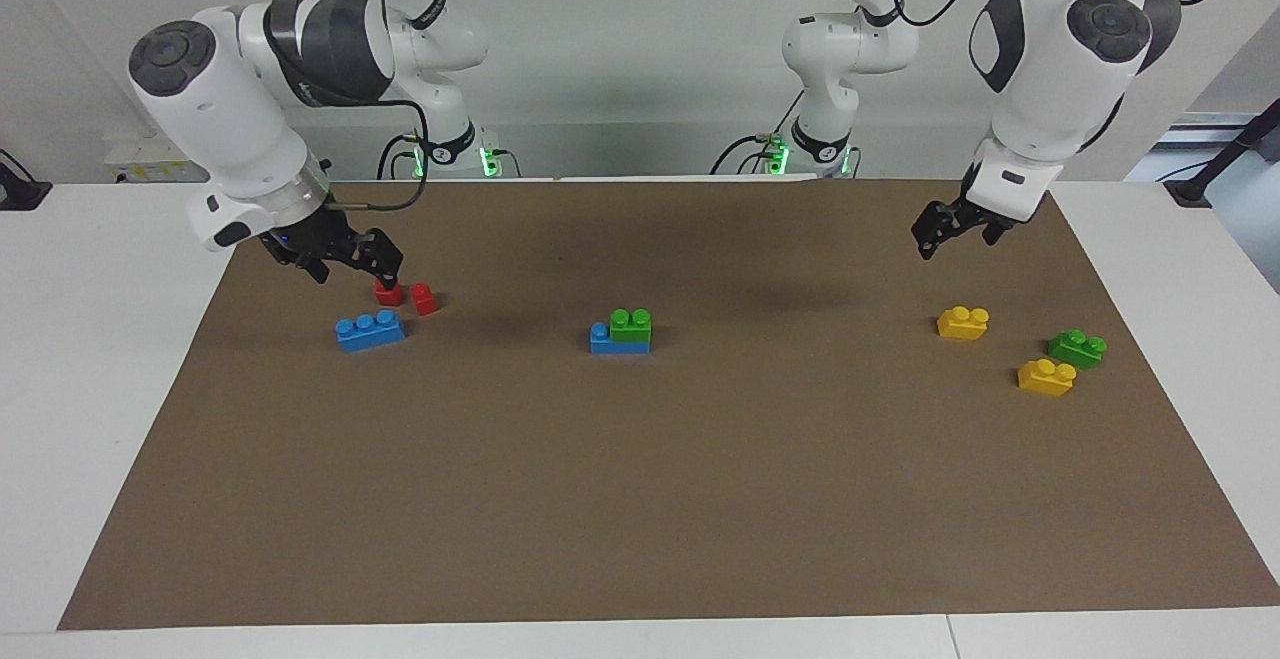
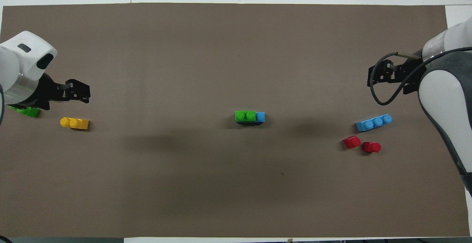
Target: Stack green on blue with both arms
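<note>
Both arms raised; green brick (image 1: 631,324) sits on blue brick (image 1: 606,339).

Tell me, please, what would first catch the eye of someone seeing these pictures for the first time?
Most striking is the green brick sitting on a blue brick at the middle of the brown mat, one blue stud left uncovered. The right gripper hangs over two red pieces beside a second blue brick. The left gripper hangs at the left arm's end of the table, where two yellow bricks and another green brick lie.
</note>
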Controlling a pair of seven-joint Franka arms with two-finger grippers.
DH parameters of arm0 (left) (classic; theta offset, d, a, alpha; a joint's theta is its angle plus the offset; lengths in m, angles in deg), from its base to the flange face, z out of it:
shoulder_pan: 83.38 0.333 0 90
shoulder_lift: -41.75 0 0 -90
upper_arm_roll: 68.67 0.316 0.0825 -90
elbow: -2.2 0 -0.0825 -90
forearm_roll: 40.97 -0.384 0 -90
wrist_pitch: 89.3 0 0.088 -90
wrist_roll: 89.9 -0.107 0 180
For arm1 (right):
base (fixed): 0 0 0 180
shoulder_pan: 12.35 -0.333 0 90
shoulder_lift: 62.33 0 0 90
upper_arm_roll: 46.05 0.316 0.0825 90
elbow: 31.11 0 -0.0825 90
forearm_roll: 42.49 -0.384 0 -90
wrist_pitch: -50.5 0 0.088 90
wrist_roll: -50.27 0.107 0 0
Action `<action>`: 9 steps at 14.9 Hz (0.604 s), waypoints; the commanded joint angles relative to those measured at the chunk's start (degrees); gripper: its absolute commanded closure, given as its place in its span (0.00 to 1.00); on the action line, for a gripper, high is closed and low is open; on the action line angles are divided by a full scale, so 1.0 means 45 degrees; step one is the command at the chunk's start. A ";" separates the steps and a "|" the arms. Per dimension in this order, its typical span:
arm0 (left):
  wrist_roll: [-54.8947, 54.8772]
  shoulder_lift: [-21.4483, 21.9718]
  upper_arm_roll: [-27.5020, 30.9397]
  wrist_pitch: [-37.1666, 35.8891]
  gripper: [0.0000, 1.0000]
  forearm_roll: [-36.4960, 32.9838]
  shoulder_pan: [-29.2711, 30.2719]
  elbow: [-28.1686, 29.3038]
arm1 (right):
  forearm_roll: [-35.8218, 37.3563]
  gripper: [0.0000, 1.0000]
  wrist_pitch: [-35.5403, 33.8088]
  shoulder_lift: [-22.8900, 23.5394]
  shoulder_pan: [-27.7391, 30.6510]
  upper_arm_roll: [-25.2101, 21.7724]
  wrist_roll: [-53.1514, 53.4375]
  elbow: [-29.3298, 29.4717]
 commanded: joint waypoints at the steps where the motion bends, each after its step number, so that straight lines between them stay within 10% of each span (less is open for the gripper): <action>1: -0.1020 0.0679 -0.0206 -0.0815 0.00 0.0231 0.0510 0.0122 | 0.0217 0.00 -0.0446 -0.0519 0.0311 0.0096 -0.0707 0.0028; 9: -0.1355 0.0798 -0.0442 -0.1363 0.00 0.0734 0.0922 -0.0422 | 0.0236 0.00 -0.0701 -0.0793 0.0525 0.0076 -0.0824 0.0028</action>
